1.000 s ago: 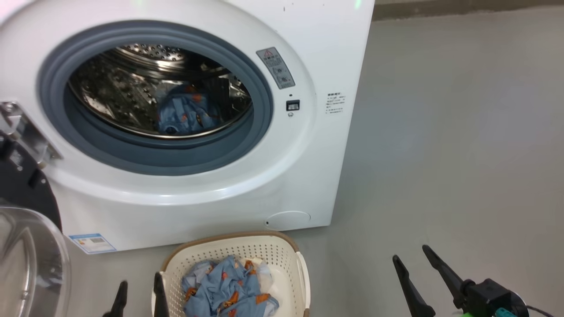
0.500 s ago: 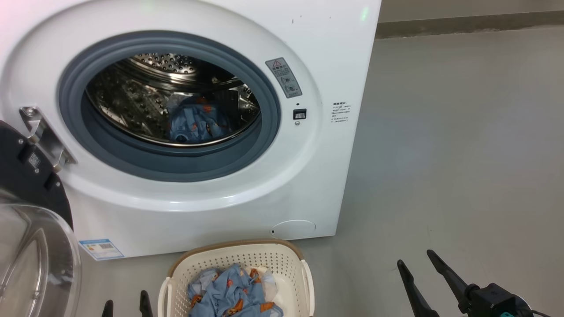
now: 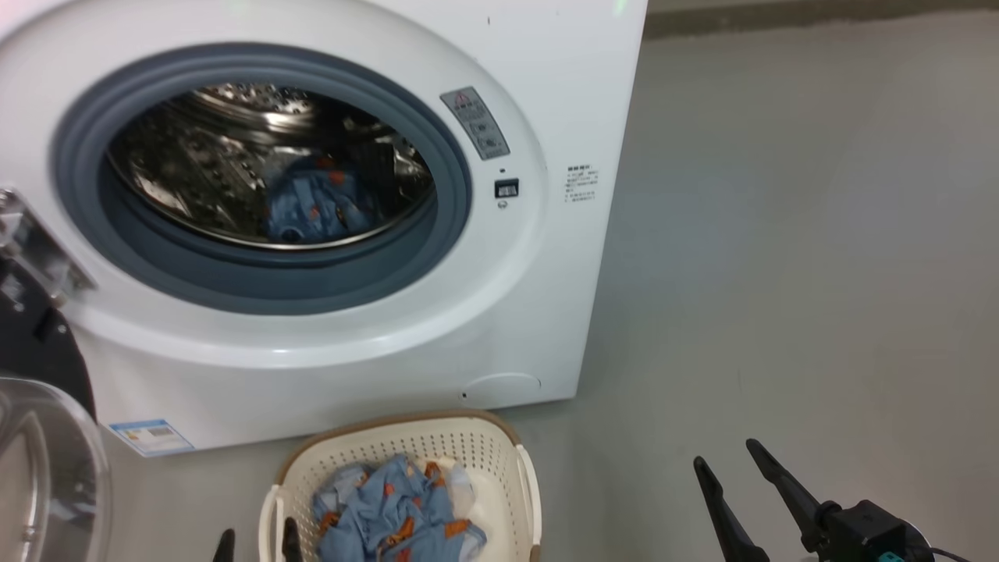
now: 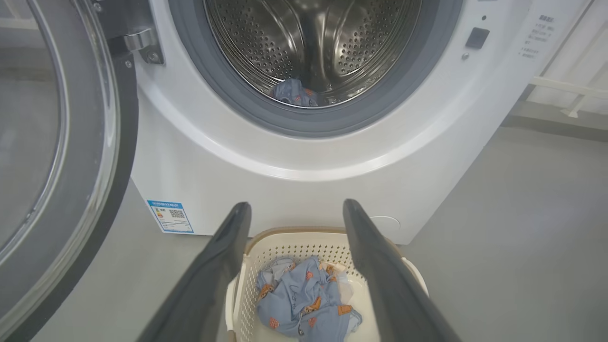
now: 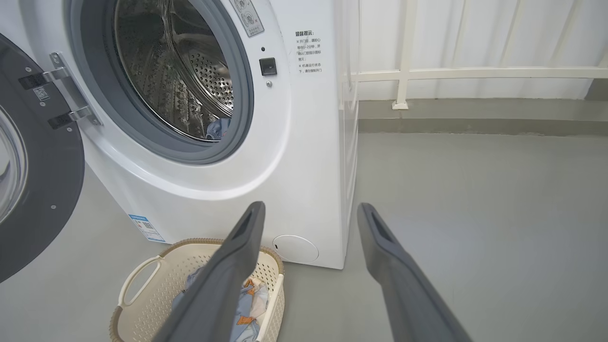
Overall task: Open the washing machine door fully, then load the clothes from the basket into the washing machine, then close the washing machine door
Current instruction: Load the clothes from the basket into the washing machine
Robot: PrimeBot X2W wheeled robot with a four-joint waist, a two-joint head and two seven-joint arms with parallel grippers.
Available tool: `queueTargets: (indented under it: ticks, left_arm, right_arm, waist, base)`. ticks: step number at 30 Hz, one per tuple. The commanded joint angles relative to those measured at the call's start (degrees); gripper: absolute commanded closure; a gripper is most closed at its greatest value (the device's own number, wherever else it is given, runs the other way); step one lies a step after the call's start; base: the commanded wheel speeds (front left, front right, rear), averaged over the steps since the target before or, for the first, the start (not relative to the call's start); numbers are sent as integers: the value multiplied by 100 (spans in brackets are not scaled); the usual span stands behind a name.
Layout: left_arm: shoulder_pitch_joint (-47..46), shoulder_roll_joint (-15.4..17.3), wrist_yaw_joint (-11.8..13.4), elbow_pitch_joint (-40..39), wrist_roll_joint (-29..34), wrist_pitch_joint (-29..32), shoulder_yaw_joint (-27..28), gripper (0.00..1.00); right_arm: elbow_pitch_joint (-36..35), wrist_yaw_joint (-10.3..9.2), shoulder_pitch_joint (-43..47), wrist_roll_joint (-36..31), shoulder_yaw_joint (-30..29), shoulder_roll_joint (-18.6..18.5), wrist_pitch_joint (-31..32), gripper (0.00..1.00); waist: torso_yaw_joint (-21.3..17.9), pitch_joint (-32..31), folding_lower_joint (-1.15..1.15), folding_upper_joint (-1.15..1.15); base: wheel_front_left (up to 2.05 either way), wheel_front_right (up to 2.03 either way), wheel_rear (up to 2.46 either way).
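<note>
White and boxy, the big front-loading washing machine (image 3: 531, 312) stands on a grey floor (image 3: 780, 234) with its mouth uncovered. The large round washing machine door (image 5: 45, 190), dark grey on its inner rim with a bulging clear glass bowl at its centre, hangs swung wide open on a metal hinge at the machine's left side. A grey rubber gasket (image 3: 257, 289) rings the perforated steel drum (image 4: 294, 38). Low in the drum, near the front lip, lies one crumpled light blue garment (image 3: 312, 207) with small orange prints.

The small cream-white perforated plastic basket (image 3: 468, 441), with a brown woven-look rim and white side handles, sits on the floor just in front of the machine, below its mouth. It holds a rumpled bundle of light blue clothes (image 3: 390, 515) with orange figures and a bit of white fabric, which covers part of the basket's bottom.

The left gripper (image 4: 297, 205) hovers in front of the machine over the basket, its two dark fingers spread wide and holding nothing. The right gripper (image 5: 311, 206) hangs off the machine's front right corner above bare floor, fingers likewise apart and empty. A small blue energy label (image 3: 148, 437) sits low on the machine's front, at its left.
</note>
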Motion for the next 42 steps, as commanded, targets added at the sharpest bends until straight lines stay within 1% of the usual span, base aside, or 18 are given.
queueTargets:
  ticks: [1,3,5,9,13,15,18,24,27,29,34,42]
  left_arm:
    - [-324,24,-35,-58,22,-37,139,0]
    - [-481,30,-43,166,33,25,91,0]
    - [-692,76,-23,430,52,264,63,0]
    - [-1131,148,-208,808,-199,808,80,0]
    - [-1574,346,-313,1176,-325,1326,131,0]
    - [-1790,389,-339,1377,-464,1572,211,0]
    - [-2012,421,-395,1571,-615,1743,291,0]
    - [-2644,615,-672,2459,-894,2285,342,0]
    - [-2971,684,-797,2890,-1018,2371,395,0]
    - [-3201,738,-950,3185,-1093,2370,410,0]
    - [-3764,942,-883,4057,-1049,2563,405,0]
    - [-4590,1217,-883,4996,-1082,2578,464,0]
  right_arm:
    - [-166,9,-195,-68,121,-7,-28,0]
    - [-180,9,-299,-82,142,41,-28,0]
    - [-193,9,-422,-92,162,89,-28,0]
    - [-218,9,-696,-105,198,201,-28,0]
    - [-231,9,-955,-102,283,314,-28,0]
    - [-225,9,-1073,-92,328,368,-28,0]
    - [-212,9,-1178,-75,363,414,-28,0]
    - [-216,9,-1485,-26,484,511,-28,0]
    - [-234,9,-1620,-9,526,538,-28,0]
    - [-252,9,-1703,4,525,548,-28,0]
    - [-295,9,-1880,57,603,560,-28,0]
    - [-415,9,-2047,164,635,562,-28,0]
  waist:
    - [-144,321,0,0]
    - [-220,532,0,0]
    - [-306,750,0,0]
    - [-511,1177,0,0]
    - [-740,1594,0,0]
    - [-864,1793,0,0]
    - [-980,1978,0,0]
    - [-1292,2478,0,0]
    - [-1421,2702,0,0]
    - [-1485,2848,0,0]
    - [-1611,3209,0,0]
    - [-1698,3817,0,0]
  base:
    - [0,0,0]
    - [0,0,0]
    - [0,0,0]
    - [0,0,0]
    - [0,0,0]
    - [0,0,0]
    - [0,0,0]
    - [0,0,0]
    - [0,0,0]
    - [0,0,0]
    - [0,0,0]
    - [0,0,0]
